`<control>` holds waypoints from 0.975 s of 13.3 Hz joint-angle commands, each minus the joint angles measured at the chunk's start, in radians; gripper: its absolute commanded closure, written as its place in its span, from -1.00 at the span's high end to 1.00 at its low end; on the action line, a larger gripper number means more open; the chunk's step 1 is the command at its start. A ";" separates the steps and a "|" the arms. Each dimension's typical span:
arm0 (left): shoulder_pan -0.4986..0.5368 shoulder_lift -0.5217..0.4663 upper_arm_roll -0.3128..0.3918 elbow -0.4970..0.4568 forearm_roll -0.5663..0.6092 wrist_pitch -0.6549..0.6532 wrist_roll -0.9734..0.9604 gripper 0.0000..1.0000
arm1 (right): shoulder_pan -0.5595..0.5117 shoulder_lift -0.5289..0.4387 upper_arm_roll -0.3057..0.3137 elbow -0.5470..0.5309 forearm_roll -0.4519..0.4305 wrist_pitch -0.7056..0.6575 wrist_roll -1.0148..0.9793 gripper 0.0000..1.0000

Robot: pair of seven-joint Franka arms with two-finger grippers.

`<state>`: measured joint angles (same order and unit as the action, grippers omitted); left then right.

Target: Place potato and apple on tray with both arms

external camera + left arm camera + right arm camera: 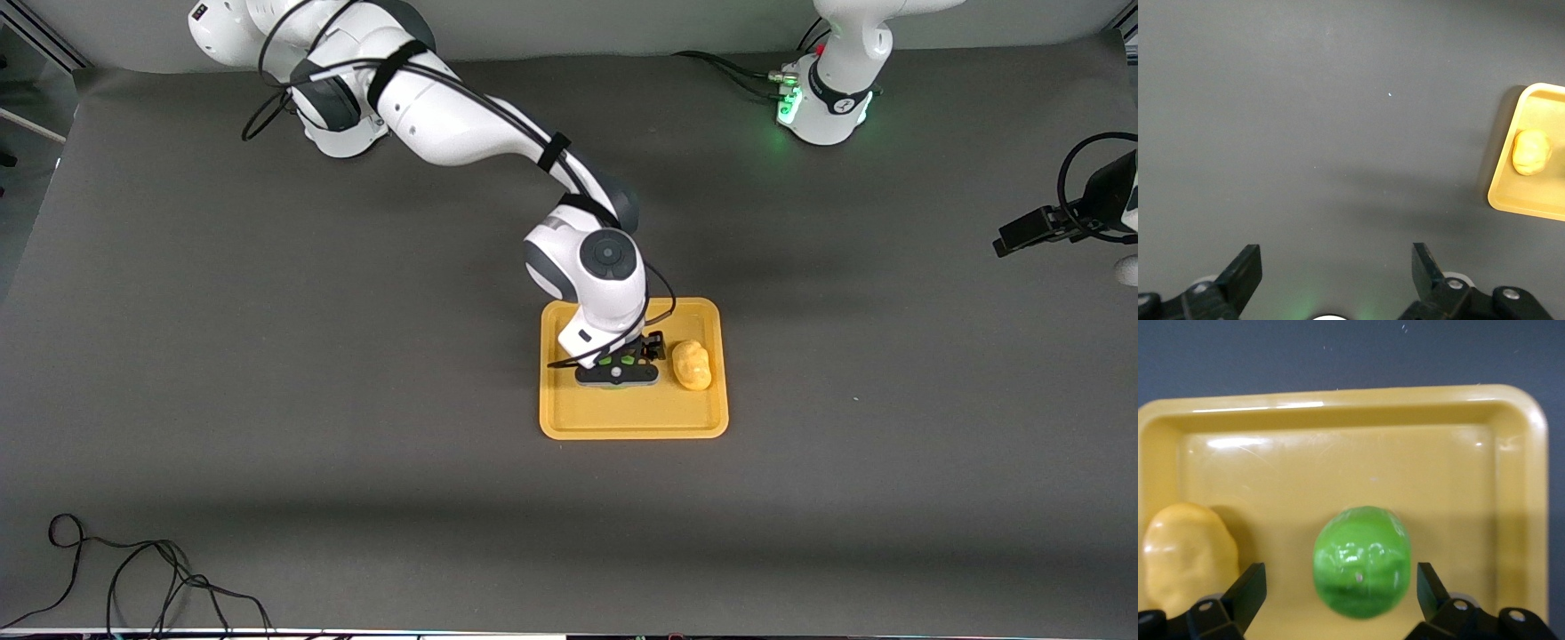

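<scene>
As counted: 1 potato [692,365], 1 apple [1362,561], both on 1 tray [633,418]. Right gripper [1338,590] fingers wide around apple; left gripper [1337,270] wide, empty, over grey table [267,400].

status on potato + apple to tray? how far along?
Nearly done. The potato lies on the tray. The apple also sits on the tray, between the open fingers of the right gripper, so it looks released. The left gripper waits open over bare table. Left: right arm pulls away.
</scene>
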<state>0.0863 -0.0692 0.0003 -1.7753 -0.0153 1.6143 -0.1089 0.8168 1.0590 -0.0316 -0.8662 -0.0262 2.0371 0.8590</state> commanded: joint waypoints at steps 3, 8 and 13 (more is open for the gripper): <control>0.000 -0.015 -0.002 -0.007 0.006 0.019 -0.041 1.00 | -0.033 -0.275 -0.008 -0.019 -0.008 -0.360 0.017 1.00; -0.002 -0.015 -0.002 -0.007 0.008 0.015 -0.044 1.00 | -0.131 -0.540 -0.089 -0.149 -0.023 -0.587 -0.234 1.00; -0.011 -0.020 -0.013 -0.001 0.035 0.015 -0.041 1.00 | -0.353 -0.815 -0.163 -0.456 0.040 -0.538 -0.645 1.00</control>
<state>0.0855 -0.0703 -0.0042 -1.7725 -0.0096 1.6230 -0.1350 0.5662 0.3824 -0.2002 -1.1359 -0.0331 1.4493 0.3516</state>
